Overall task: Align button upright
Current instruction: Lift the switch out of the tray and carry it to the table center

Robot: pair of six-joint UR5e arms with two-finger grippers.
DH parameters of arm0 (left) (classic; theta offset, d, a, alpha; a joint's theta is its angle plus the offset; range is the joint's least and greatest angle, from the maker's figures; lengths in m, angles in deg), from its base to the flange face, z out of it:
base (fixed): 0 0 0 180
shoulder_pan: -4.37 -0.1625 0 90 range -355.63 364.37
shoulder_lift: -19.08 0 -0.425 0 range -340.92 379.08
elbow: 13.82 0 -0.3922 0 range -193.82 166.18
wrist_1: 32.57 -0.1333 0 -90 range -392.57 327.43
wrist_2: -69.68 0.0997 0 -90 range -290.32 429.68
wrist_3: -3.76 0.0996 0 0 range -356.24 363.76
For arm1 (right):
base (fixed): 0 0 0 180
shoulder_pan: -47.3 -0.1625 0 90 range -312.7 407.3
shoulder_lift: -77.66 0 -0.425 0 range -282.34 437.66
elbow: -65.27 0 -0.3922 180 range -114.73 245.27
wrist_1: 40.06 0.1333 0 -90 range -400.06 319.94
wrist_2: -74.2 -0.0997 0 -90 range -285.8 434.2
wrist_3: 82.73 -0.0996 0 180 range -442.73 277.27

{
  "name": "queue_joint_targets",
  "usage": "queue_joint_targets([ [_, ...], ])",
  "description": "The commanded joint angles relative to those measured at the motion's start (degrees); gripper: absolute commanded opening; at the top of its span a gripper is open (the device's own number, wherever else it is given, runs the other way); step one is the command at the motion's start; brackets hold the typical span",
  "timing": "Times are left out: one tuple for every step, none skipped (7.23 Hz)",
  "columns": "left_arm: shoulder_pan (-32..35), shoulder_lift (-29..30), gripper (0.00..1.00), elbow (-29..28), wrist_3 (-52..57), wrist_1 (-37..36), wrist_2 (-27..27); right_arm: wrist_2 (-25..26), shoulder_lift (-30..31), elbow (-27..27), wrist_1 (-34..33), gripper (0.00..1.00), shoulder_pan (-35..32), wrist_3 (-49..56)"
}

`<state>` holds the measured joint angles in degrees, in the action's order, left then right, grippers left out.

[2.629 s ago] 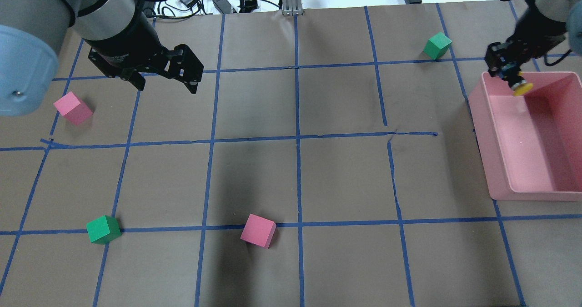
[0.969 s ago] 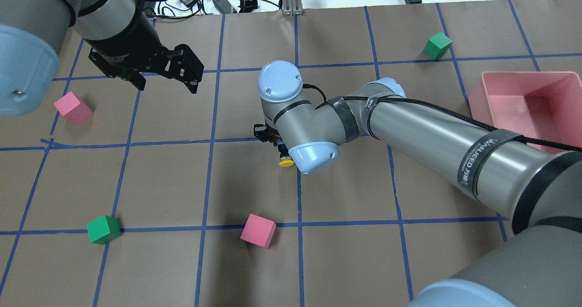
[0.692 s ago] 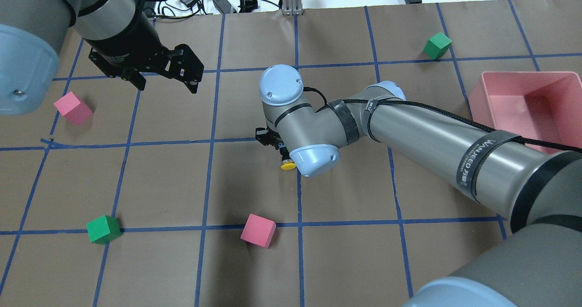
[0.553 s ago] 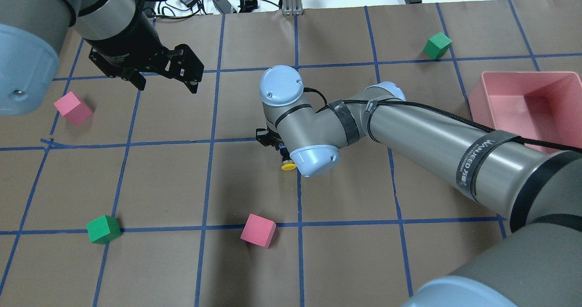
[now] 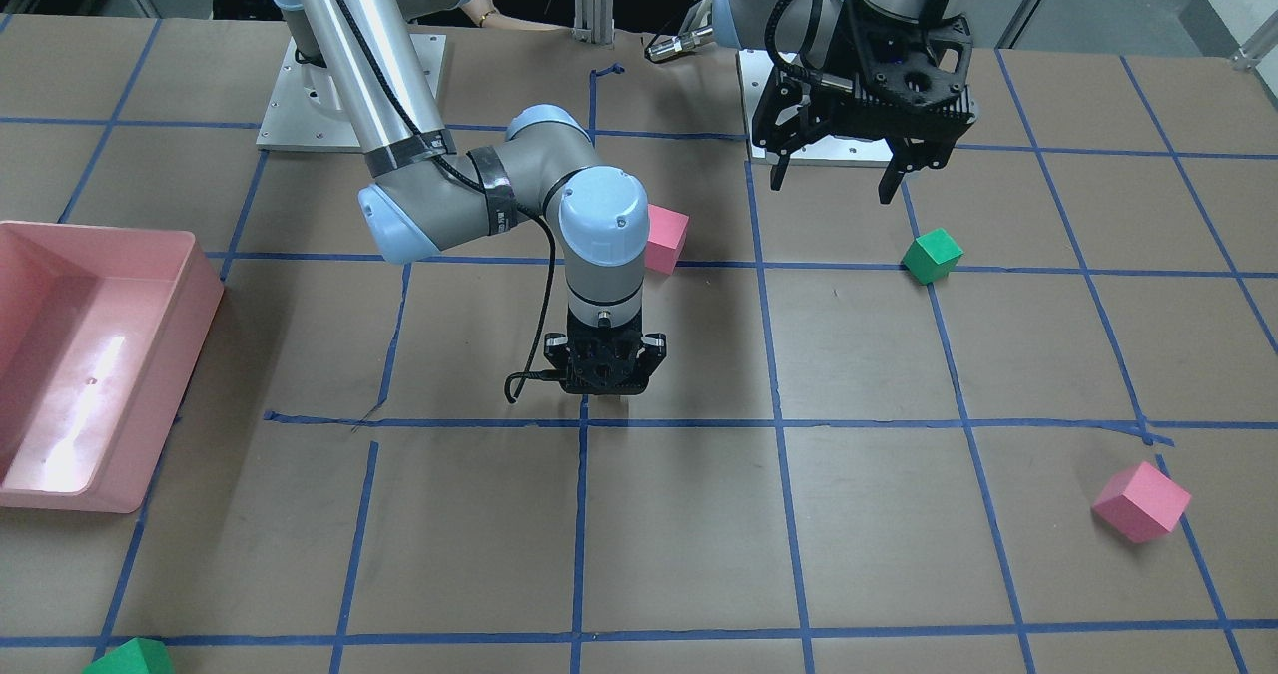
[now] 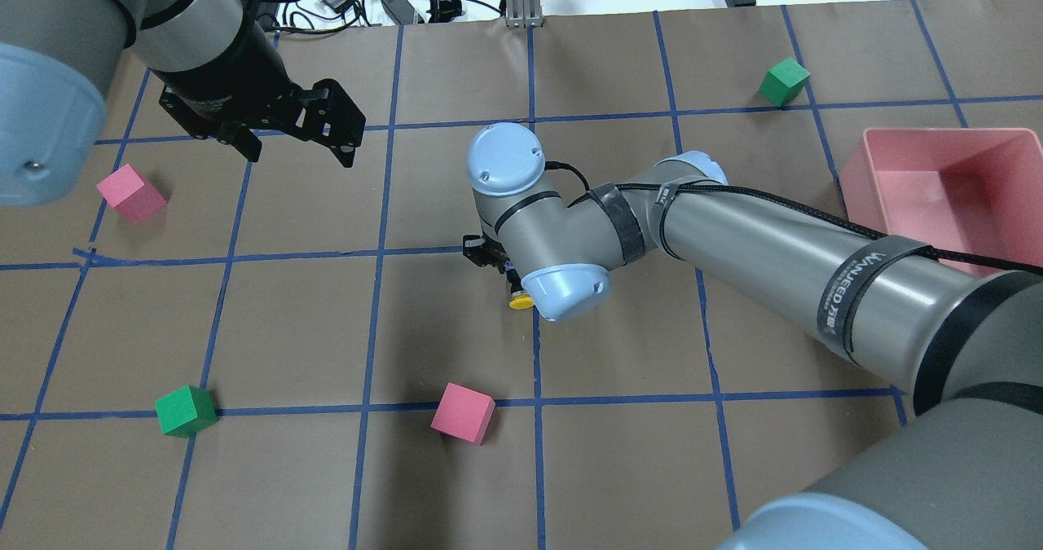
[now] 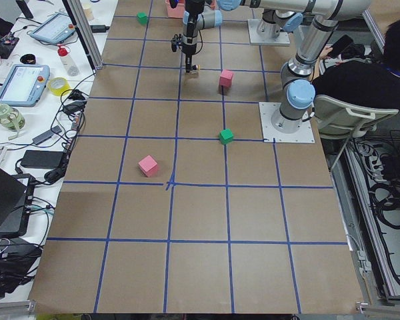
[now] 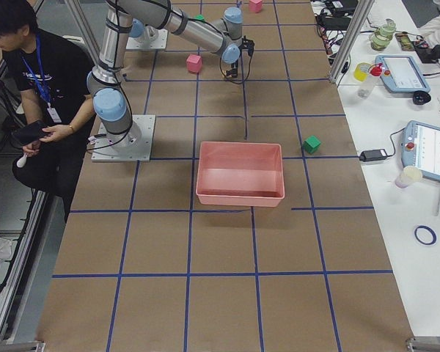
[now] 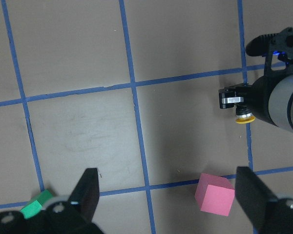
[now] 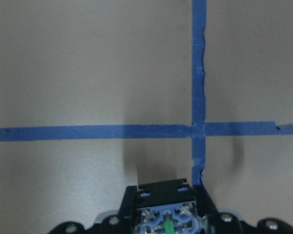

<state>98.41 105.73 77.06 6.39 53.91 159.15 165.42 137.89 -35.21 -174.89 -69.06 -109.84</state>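
Showing one button [image 6: 518, 304], four cubes [image 6: 463, 413]

table cover [image 6: 285, 330]: brown paper, matt, lightly creased | grid tape [image 6: 244, 257]: blue, faint sheen, frayed in places | bin [image 5: 185, 354], left of frame: pink plastic, glossy inside | right arm tube [image 6: 774, 265]: grey metal, satin | joint cap [image 6: 505, 155]: pale blue, smooth | button [image 6: 518, 303] cap: yellow plastic, smooth | pink cube [image 6: 463, 413]: matt
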Motion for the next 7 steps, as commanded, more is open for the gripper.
queue_joint_targets([
  [-0.1,0.0,1.00,0.0,0.1,-0.1,-0.5,0.1,-0.4,-0.2,0.0,0.37,0.0,-0.1],
  [-0.2,0.0,1.00,0.0,0.2,0.0,-0.4,0.2,-0.4,-0.2,0.0,0.48,0.0,-0.1],
  [-0.3,0.0,1.00,0.0,0.2,0.0,-0.2,-0.3,-0.3,-0.2,0.0,0.63,0.0,-0.1],
  [-0.4,0.0,1.00,0.1,0.4,0.0,-0.2,-0.8,0.1,-0.2,0.1,0.85,0.0,-0.1],
  [-0.4,0.1,1.00,0.1,0.4,0.0,-0.2,-0.5,1.3,0.0,0.0,0.98,0.2,0.6],
  [-0.4,0.1,1.00,0.0,0.4,0.0,-0.2,-0.2,4.0,0.2,1.0,1.00,1.7,2.5],
  [-0.4,-0.1,1.00,0.0,0.4,0.0,0.1,-0.2,8.0,0.0,7.1,1.00,4.3,3.5],
])
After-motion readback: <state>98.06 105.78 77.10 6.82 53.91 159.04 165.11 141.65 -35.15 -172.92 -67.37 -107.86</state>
